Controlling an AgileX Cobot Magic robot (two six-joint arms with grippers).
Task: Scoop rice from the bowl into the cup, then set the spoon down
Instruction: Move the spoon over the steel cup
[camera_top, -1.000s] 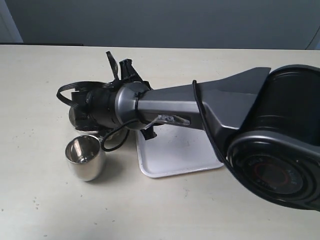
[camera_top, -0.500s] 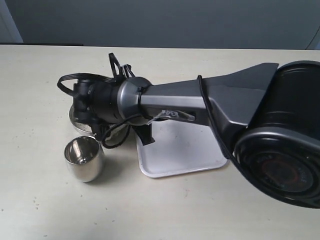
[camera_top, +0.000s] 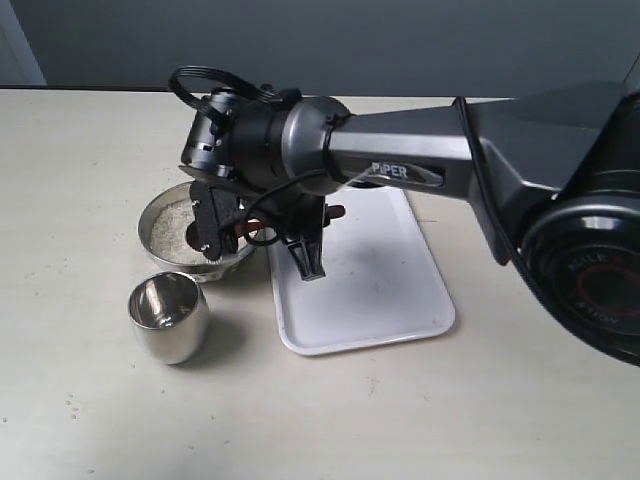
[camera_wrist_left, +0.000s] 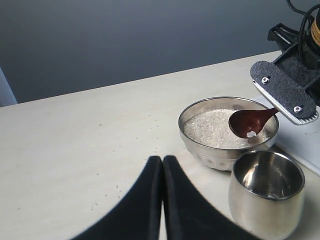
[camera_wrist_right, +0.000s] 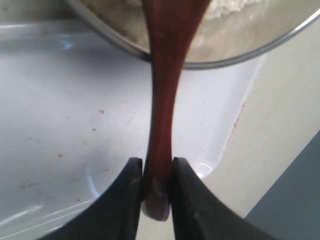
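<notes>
The steel bowl (camera_top: 205, 268) holds white rice (camera_top: 178, 226), and the steel cup (camera_top: 170, 315) stands just in front of it. My right gripper (camera_top: 258, 238) hangs over the bowl's near-tray side, shut on the handle of the dark wooden spoon (camera_top: 240, 230). In the left wrist view the spoon (camera_wrist_left: 247, 121) has its oval end over the rice (camera_wrist_left: 212, 129) with a few grains on it, beside the cup (camera_wrist_left: 267, 192). The right wrist view shows the handle (camera_wrist_right: 162, 110) pinched in my right gripper (camera_wrist_right: 157, 167). My left gripper (camera_wrist_left: 163, 161) is shut and holds nothing, over bare table short of the cup.
A white tray (camera_top: 380, 290) lies right of the bowl, under the right arm; its floor (camera_wrist_right: 60, 110) shows below the spoon handle. The bowl's rim (camera_wrist_right: 280, 35) overlaps the tray's edge. The right arm's thick body (camera_top: 560, 180) fills the right side.
The right wrist has turned a little, and the rice now shows. The spoon end now sits over the rice. The cup has stayed put.
</notes>
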